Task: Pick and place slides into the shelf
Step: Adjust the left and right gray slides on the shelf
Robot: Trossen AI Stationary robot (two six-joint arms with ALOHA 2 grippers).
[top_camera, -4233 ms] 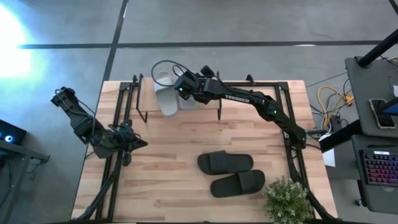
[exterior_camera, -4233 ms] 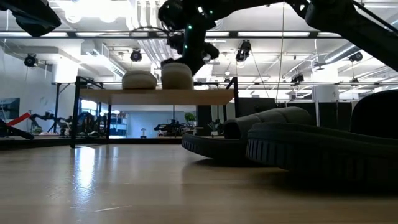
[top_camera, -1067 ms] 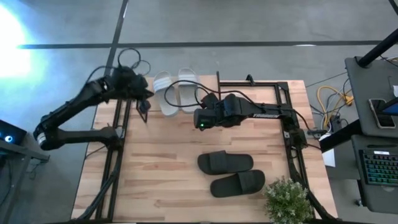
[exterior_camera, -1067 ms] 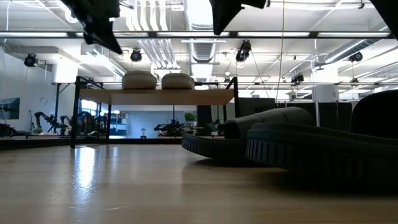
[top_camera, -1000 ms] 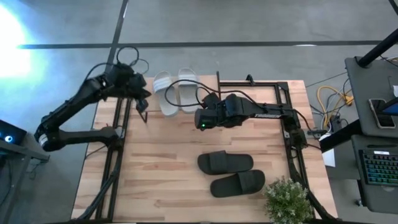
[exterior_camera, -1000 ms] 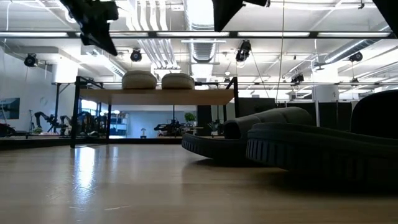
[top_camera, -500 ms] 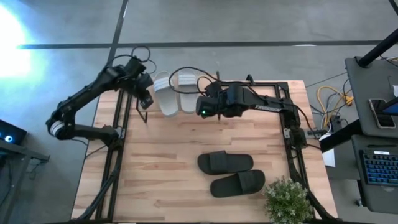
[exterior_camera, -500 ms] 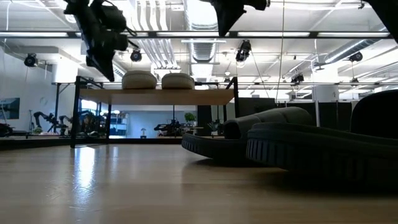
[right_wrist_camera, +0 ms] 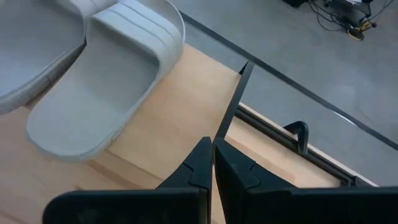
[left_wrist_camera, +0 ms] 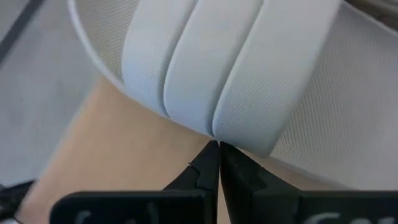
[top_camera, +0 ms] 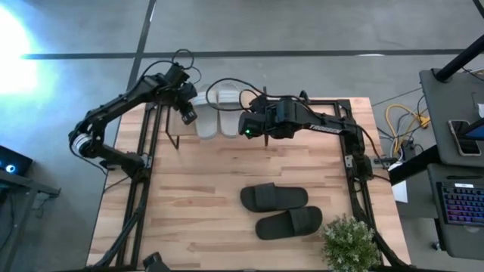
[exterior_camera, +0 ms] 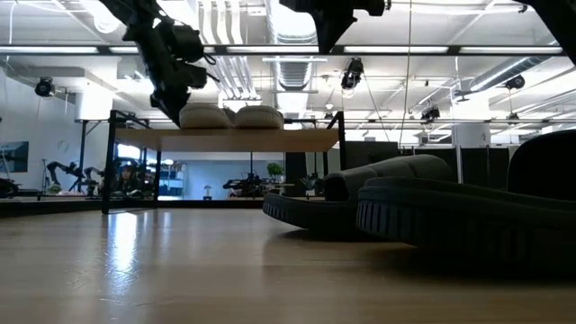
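Observation:
Both pale grey slides lie on the shelf (exterior_camera: 270,139): the left slide (top_camera: 204,121) and the right slide (top_camera: 227,113) rest sole-down, side by side and touching in the low view. My left gripper (top_camera: 189,115) is shut and stands at the left slide's outer side (exterior_camera: 205,115). My right gripper (top_camera: 242,128) is shut, hovering above the shelf's right part (right_wrist_camera: 180,106) beside the right slide (right_wrist_camera: 93,99), touching nothing. The black pair (top_camera: 274,198) (top_camera: 290,222) lies on the table nearer me. My left gripper (left_wrist_camera: 219,146) meets the left pale slide with its shut fingertips at the outer side, just under the wide strap (left_wrist_camera: 214,121). It comes from the table's left, slanting down. The slide stays flat on the shelf's top board.
A potted plant (top_camera: 349,242) stands at the table's near right corner. Black rails (top_camera: 144,174) run along the table's left and right sides. The black slides fill the right of the low view (exterior_camera: 432,207). Bare wood (top_camera: 197,181) lies between the shelf and the black pair.
My left gripper has swung from beyond the shelf's left end toward the right and down onto the left pale slide's side. That slide has slid rightward on the shelf until it meets the other pale slide. My right gripper has risen and drifted slightly rightward, closing fully.

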